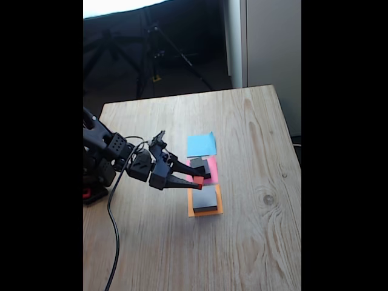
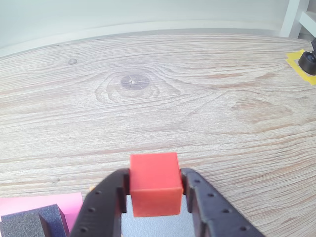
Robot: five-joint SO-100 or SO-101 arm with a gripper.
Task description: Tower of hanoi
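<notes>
gripper (image 2: 154, 193) has the tiny red cube (image 2: 154, 184) pinched between both fingers, hanging over the grey block (image 1: 205, 197) on the orange paper (image 1: 191, 211), black block (image 1: 204, 167) sits on pink paper (image 1: 213, 163) just beside, bare wood table (image 1: 254, 242) all around

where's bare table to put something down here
Free: the wood right of the paper squares up to the table edge, and the near strip below the orange square. Crowded: the gripper with its red cube, the pink square, the blue square.
</notes>
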